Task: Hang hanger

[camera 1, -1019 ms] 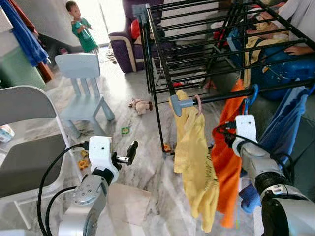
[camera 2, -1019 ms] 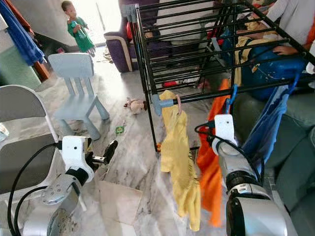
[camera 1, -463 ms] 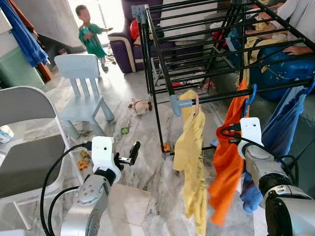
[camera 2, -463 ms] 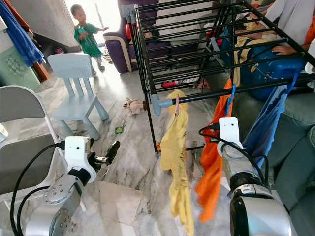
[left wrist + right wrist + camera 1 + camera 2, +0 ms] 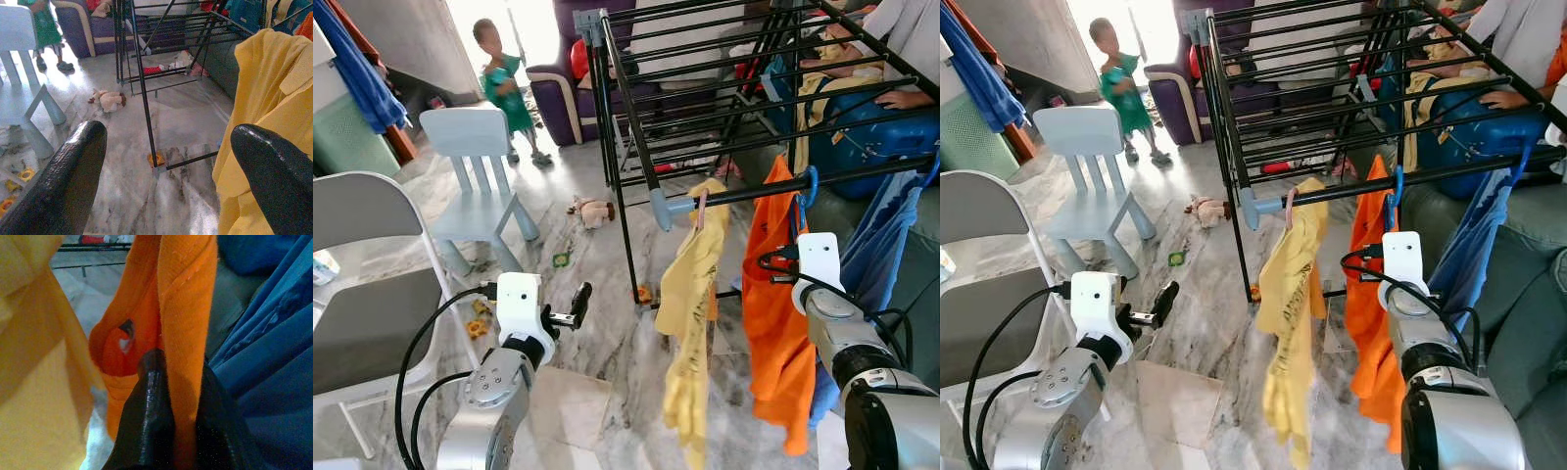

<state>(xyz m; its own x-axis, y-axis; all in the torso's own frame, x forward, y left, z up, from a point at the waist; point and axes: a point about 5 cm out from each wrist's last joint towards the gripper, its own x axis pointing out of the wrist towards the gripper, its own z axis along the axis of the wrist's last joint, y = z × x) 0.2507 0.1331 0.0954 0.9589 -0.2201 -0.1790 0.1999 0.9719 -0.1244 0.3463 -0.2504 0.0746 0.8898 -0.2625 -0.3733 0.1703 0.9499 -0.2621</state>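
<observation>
Right gripper (image 5: 171, 396): we see our two black fingers (image 5: 146, 421) clenched on a fold of the orange shirt (image 5: 778, 323), cloth pinched between them.
Orange shirt: it hangs on a blue hanger (image 5: 806, 188), whose hook sits over the front bar of the drying rack (image 5: 636, 147); from our right gripper the hook lies at about 12 o'clock.
Yellow shirt (image 5: 693, 323): it hangs on a pink hanger (image 5: 703, 206) on the same bar, just beside the orange one at 9 o'clock of it.
Blue garment (image 5: 881, 245): it hangs at 3 o'clock of the orange shirt, touching it.
Left gripper (image 5: 166, 161): our fingers are spread wide apart and hold nothing, raised over the marble floor (image 5: 597, 333), well apart from the rack.
Surroundings: a grey folding chair (image 5: 362, 294) at 9 o'clock, a small pale blue chair (image 5: 480, 176) beyond it, a child (image 5: 504, 83) at 11 o'clock, a soft toy (image 5: 592, 210) on the floor.
</observation>
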